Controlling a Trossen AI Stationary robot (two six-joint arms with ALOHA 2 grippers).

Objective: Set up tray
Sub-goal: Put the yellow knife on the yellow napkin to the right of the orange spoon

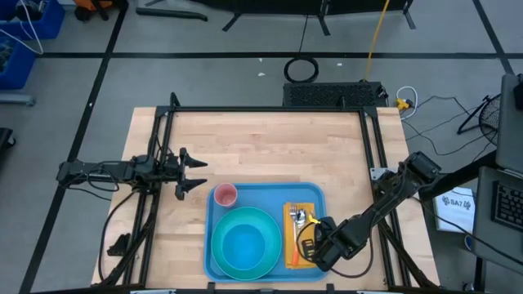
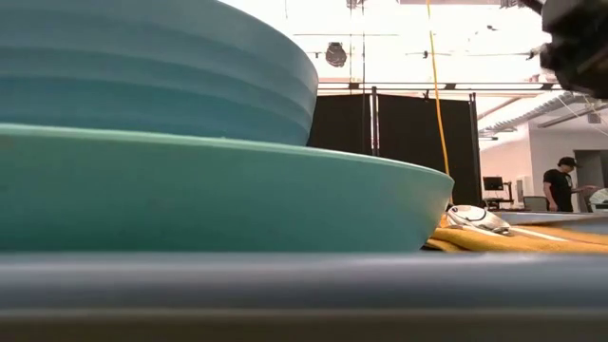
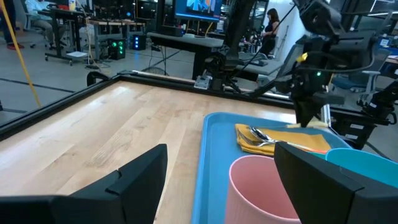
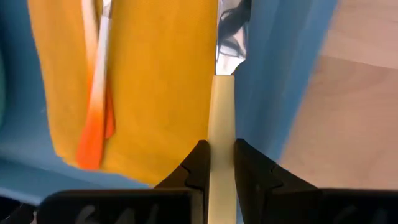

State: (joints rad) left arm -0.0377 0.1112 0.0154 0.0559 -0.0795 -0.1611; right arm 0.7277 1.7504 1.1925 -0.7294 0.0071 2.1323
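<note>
Holding a cream-handled utensil (image 4: 222,106) in my right end effector (image 4: 217,163), clamped, over the tray (image 1: 315,193)'s napkin (image 1: 292,245) — placement step; next, lower and release.

Glossy plastic tray (image 1: 265,196), cloth napkin (image 1: 292,214), matt wooden table (image 1: 261,147)

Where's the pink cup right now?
High view: the pink cup stands in the tray's far-left corner, just beyond the teal plate, nearer the open left gripper than the napkin.
</note>
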